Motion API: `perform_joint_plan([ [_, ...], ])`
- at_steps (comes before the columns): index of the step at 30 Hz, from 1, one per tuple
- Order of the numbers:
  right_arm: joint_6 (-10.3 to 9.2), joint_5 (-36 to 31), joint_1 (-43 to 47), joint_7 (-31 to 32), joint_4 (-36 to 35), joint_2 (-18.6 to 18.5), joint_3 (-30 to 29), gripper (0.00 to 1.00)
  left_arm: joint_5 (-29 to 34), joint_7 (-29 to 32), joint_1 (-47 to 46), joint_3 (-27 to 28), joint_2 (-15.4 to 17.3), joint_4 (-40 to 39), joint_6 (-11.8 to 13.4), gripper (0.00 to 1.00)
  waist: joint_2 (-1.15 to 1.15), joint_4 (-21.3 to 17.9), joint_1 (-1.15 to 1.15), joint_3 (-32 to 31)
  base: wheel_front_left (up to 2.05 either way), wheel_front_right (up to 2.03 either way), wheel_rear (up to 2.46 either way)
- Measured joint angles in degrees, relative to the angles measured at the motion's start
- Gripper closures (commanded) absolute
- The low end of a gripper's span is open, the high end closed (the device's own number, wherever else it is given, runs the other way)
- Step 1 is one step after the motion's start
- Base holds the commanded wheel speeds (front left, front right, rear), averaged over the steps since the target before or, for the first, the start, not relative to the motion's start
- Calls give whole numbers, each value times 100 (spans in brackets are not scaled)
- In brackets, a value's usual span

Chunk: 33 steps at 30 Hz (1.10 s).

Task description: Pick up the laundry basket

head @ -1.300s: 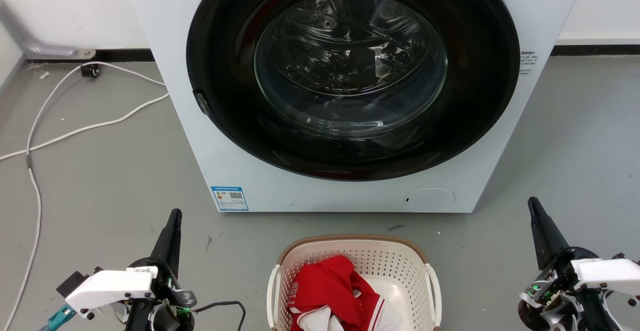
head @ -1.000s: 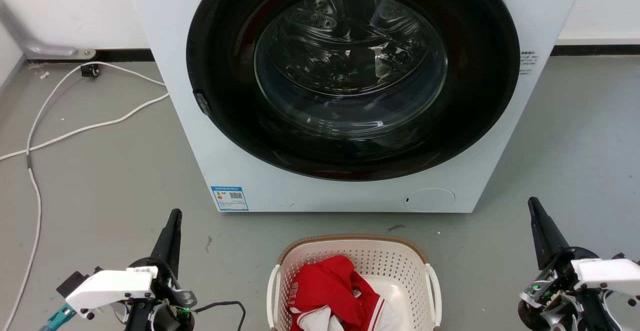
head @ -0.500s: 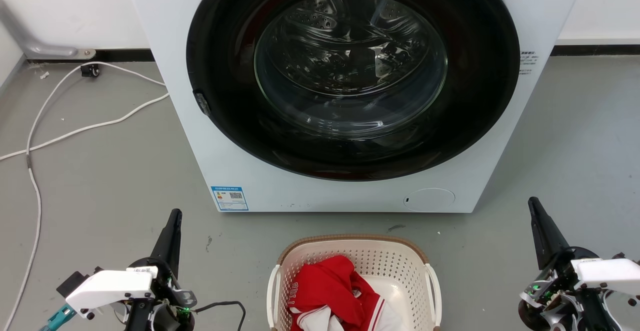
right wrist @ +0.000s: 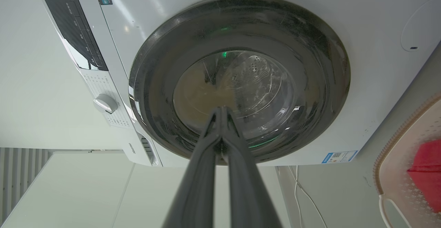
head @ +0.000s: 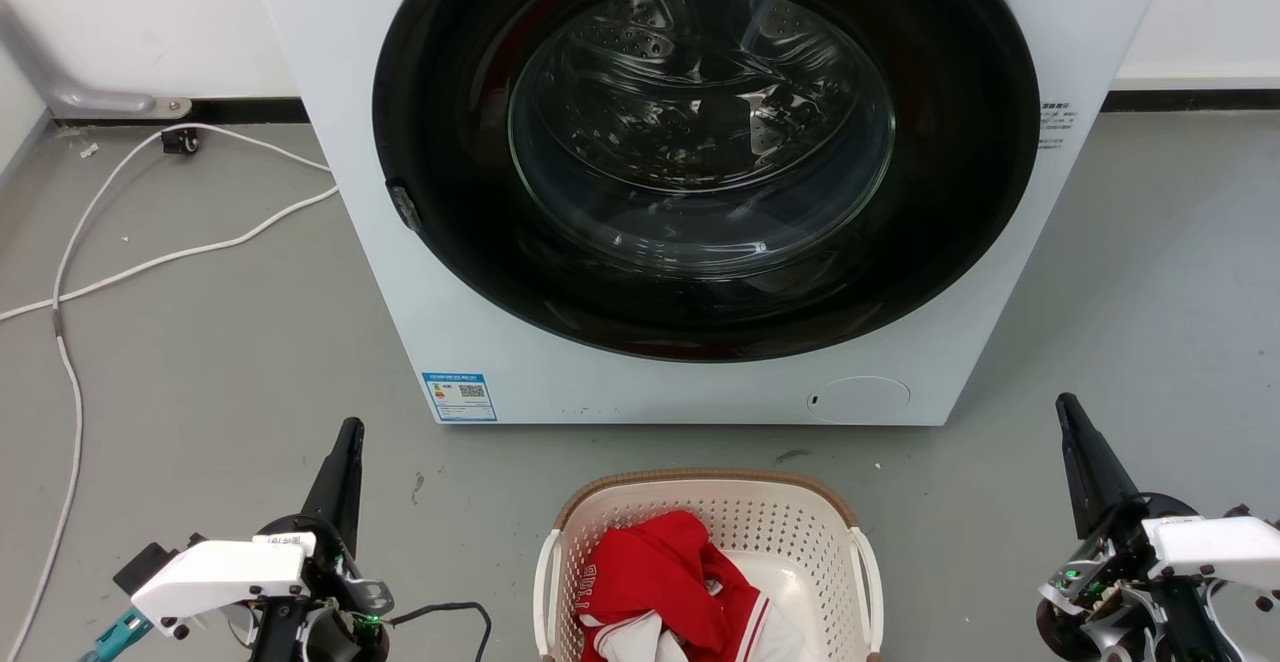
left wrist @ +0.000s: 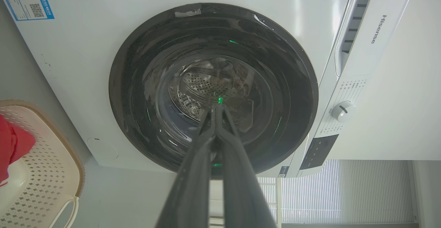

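**Figure: two-armed robot at the outset of a basket pick-up.** The laundry basket (head: pixel 705 476) stands on the grey floor (head: pixel 200 372) at the near centre. It sits just in front of the washer (head: pixel 640 382), whose round glass door (head: pixel 700 122) looks closed, and a strip of bare floor separates the two.

A red garment (head: pixel 655 567) and some white cloth (head: pixel 640 637) lie inside, heaped toward the left. The load is therefore probably light but slightly off-centre.

The left end effector (head: pixel 350 432) and the right end effector (head: pixel 1068 412) flank the basket at the near left and near right, each well apart from it. Both point toward the washer with their two dark fingers pressed together and nothing between them, as both wrist views confirm.

This symmetric stance suits a two-arm lift. The basket's white side handles, left (head: pixel 545 582) and right (head: pixel 868 572), face outward, one toward each arm. Neither handle is touched, so the lift is judged not yet begun.

The next move would call for the fingers to spread and for each arm to swing inward and down to its handle. An uneven grip could tilt the basket and spill the clothes. A white cable (head: pixel 150 262) trails over the floor at the far left, away from the basket.
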Motion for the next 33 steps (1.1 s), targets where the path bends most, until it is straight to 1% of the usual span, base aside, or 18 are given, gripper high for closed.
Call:
perform_joint_plan([
  [12,0,-7,-2,4,0,5,-5,100,0,0,0,-1,0,0,0,100,0,0,0,0,0,0,0],
  [13,0,-5,24,3,33,8,-2,0,0,-2,19,-5,-3,38,1,0,0,0,0,0,0,0,0],
  [18,-1,-9,274,-26,240,42,19,0,3,-30,267,-41,-35,253,9,0,0,0,0,0,0,0,0],
  [26,-1,-234,355,-248,99,43,90,0,187,-255,294,-113,-35,124,9,0,0,-1,0,6,0,0,0],
  [31,-1,-621,377,-386,44,45,18,0,411,-389,348,-131,-35,62,9,0,0,-2,0,8,0,0,0],
  [33,-1,-1338,378,-531,-112,45,-20,0,847,-543,375,-31,-34,-3,9,0,0,2,0,12,0,0,0],
])
